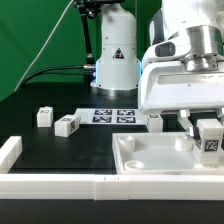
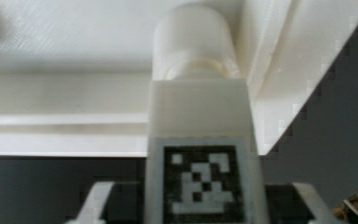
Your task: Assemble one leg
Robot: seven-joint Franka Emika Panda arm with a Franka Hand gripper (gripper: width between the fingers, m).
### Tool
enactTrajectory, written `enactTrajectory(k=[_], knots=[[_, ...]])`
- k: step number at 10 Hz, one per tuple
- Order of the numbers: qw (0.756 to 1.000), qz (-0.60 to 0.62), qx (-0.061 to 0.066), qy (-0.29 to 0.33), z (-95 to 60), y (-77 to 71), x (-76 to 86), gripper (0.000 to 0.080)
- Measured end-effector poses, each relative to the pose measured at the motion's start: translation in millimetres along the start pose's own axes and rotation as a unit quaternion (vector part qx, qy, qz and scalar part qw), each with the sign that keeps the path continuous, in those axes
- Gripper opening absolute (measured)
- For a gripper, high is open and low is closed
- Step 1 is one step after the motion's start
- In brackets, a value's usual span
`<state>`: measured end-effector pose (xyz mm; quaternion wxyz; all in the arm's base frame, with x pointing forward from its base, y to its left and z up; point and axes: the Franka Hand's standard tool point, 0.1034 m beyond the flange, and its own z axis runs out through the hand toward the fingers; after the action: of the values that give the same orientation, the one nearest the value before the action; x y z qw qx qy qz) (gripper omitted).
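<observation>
My gripper (image 1: pixel 206 132) is shut on a leg (image 1: pixel 209 140), a small white block with a black-and-white tag, and holds it over the right end of the white tabletop (image 1: pixel 150 158). In the wrist view the leg (image 2: pixel 201 110) runs out from between my fingers (image 2: pixel 108 198), tag towards the camera, and its peg end meets the round socket in the tabletop's corner (image 2: pixel 69 110). I cannot tell whether the peg sits in a hole. My gripper (image 2: pixel 202 208) clamps the leg's sides. Two loose legs (image 1: pixel 44 117) (image 1: pixel 66 125) lie at the exterior view's left, and a third (image 1: pixel 153 121) lies behind the tabletop.
The marker board (image 1: pixel 112 115) lies in the middle at the back, in front of the arm's base (image 1: pixel 116 60). A long white border bar (image 1: pixel 60 185) runs along the front and another (image 1: pixel 10 150) stands at the exterior view's left.
</observation>
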<state>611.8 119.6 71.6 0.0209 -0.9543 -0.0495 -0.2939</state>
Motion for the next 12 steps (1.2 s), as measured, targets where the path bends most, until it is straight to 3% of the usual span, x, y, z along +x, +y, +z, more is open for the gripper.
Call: enactTrajectory(k=[3, 5, 6, 7, 12], knots=[[1.0, 0.0, 0.0, -0.003, 0.7, -0.1, -1.2, 0.0292], [1.0, 0.0, 0.0, -0.004, 1.0, -0.1, -1.8, 0.0562], [1.0, 0.0, 0.0, -0.004, 1.0, 0.0, -1.9, 0.0562], [1.0, 0.0, 0.0, -0.004, 1.1, 0.0, -1.9, 0.0634], [1.0, 0.0, 0.0, -0.005, 1.2, 0.0, -2.3, 0.0649]])
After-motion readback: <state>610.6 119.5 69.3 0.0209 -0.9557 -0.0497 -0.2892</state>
